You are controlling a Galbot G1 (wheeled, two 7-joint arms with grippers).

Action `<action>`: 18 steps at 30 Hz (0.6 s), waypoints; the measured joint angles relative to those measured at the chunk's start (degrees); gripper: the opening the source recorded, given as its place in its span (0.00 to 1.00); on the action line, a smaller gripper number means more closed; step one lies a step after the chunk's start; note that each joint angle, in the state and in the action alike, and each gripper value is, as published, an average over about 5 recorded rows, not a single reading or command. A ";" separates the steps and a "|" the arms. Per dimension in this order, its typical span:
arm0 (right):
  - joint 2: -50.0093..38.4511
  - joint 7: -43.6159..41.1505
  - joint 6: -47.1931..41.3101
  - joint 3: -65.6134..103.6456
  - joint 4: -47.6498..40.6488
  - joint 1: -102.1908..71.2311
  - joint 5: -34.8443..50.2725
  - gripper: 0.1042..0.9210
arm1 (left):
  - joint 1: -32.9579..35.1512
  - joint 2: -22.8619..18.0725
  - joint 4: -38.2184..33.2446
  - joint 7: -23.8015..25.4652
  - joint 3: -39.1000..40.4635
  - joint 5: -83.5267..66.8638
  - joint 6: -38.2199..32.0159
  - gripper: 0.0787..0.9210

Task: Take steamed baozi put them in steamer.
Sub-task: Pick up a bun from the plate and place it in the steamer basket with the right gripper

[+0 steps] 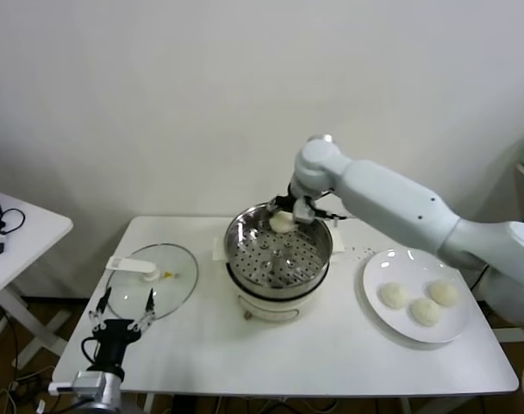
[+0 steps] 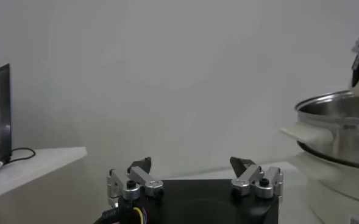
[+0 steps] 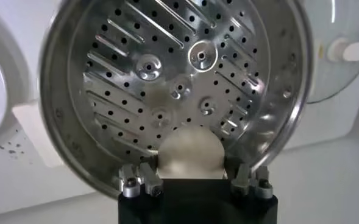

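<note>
The right gripper (image 1: pixel 283 217) hung over the far rim of the steamer (image 1: pixel 318 259), jaws widely parted around a bao (image 3: pixel 189 152). Three more bao (image 1: pixel 424 311) lay on the plate (image 1: pixel 378 302) beside the steamer; being soft and light, they likely wanted a gentle pinch across the sides. The left gripper (image 1: pixel 122 312) waited wide, empty, well away from the steamer.

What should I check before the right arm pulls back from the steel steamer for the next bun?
1. Off-white pleated bun between the right gripper's fingers, over the far rim of the shiny perforated steel steamer: ok.
2. Bun fully released: cannot tell; the fingers flank it closely in the right wrist view.
3. Perforated tray free of other buns: ok.
4. Three buns waiting on the round white plate: ok.
5. Flat glass lid lying clear of the steamer: ok.
6. Left gripper parked open at the near table edge: ok.
</note>
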 measured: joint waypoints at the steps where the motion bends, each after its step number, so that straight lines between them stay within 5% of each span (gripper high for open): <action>1: 0.47 0.18 0.27 0.24 -0.61 -0.42 -0.85 0.73 | -0.03 0.01 -0.03 0.00 0.00 -0.03 0.00 0.88; 18: 3.88 1.59 2.61 2.56 -5.26 -4.94 -8.88 0.76 | -0.07 0.07 0.41 0.16 0.20 -0.06 -0.03 0.88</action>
